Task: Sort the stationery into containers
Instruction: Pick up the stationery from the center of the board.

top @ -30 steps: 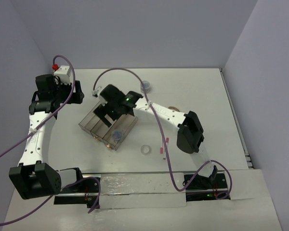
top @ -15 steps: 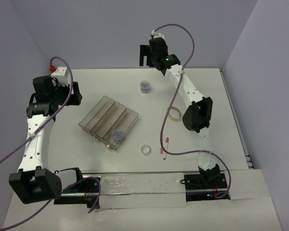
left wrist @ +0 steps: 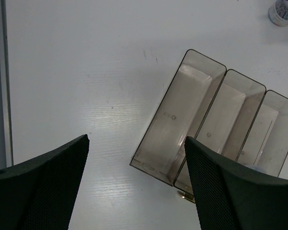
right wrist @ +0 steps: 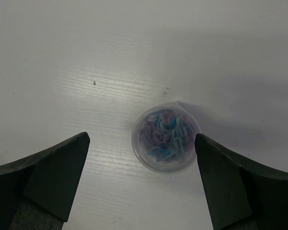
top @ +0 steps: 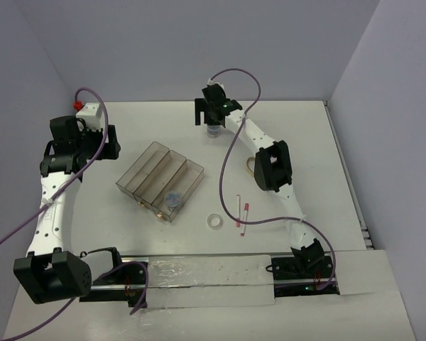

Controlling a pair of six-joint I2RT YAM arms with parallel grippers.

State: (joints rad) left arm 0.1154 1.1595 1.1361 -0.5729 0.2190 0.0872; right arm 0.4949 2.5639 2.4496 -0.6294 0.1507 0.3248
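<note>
Now the clear round jar (right wrist: pixel 166 138), packed with blue and purplish bits, stands upright on the far part of the white, faintly grained counter (right wrist: pixel 62 57). The right gripper (right wrist: pixel 140 141) frames it, its dark fingers (right wrist: pixel 48 172) spread wide and touching nothing. Half a second ago that gripper was raised toward the back wall; it has since come down over the jar. A second jar (top: pixel 173 199) sits at the near end of the brownish tray's (top: pixel 143 170) compartment nearest the right arm. The left gripper (left wrist: pixel 137 140) hangs wide apart beside the tray, its pads finely meshed.
</note>
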